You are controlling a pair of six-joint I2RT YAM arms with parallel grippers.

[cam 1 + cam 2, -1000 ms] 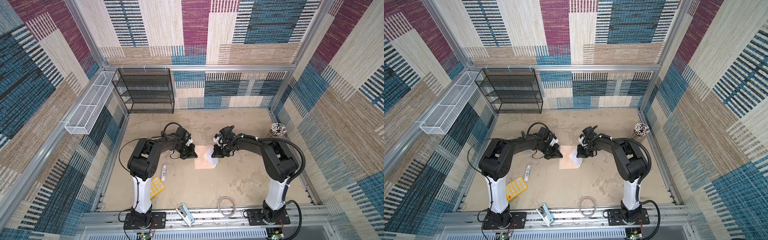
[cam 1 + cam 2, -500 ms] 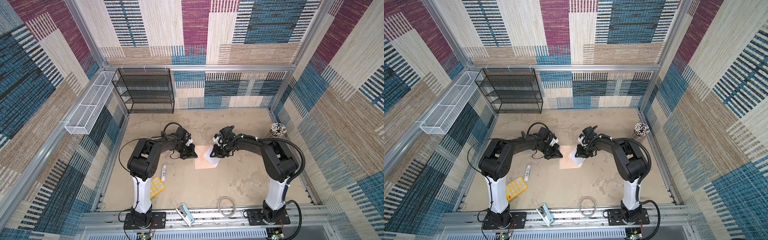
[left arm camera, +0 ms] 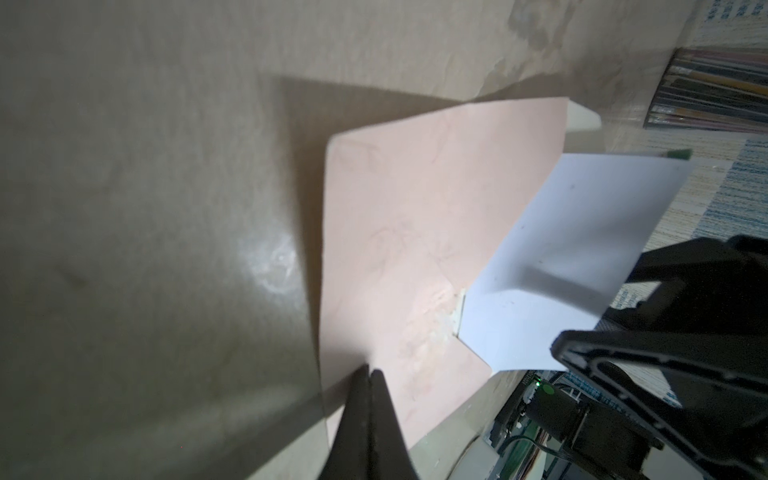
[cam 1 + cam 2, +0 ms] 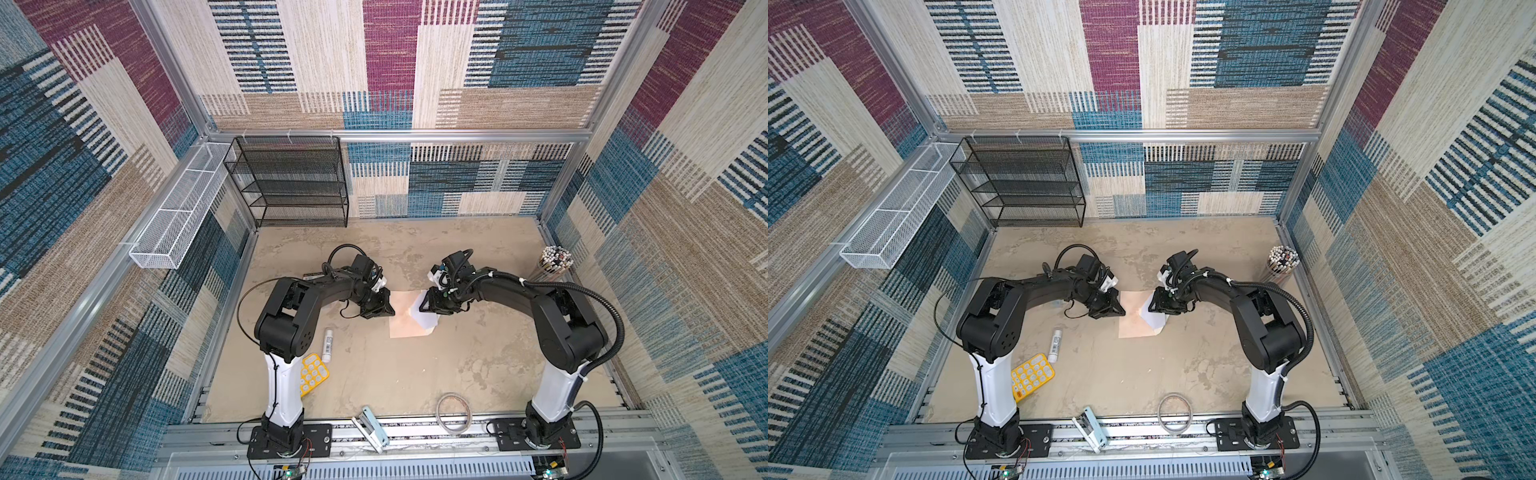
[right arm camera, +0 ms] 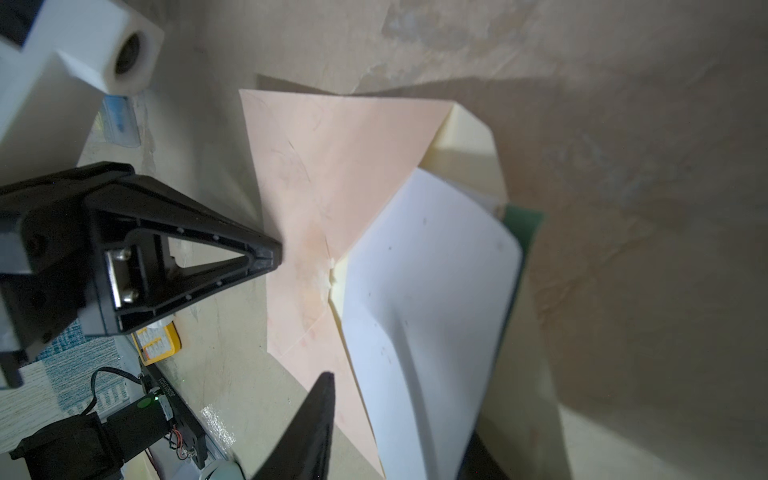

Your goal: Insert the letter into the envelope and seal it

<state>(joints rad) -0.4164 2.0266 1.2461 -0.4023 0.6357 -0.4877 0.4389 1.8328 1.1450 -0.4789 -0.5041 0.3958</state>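
Right hand [image 4: 424,306] now parted around letter [image 5: 424,291], left hand [image 3: 370,372] clenched at envelope [image 3: 415,208] edge

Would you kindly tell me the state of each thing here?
the envelope: lying on the table, flap open.
the letter: partly inside the envelope, bent, sticking out.
left hand: shut, tips on the envelope's edge.
right hand: open around the letter.

The beige tabletop [image 4: 415,374] bears the envelope [image 4: 405,322]; left of it lie a white tube [image 4: 328,343] and yellow calculator [image 4: 314,372], right a pencil cup [image 4: 555,259].
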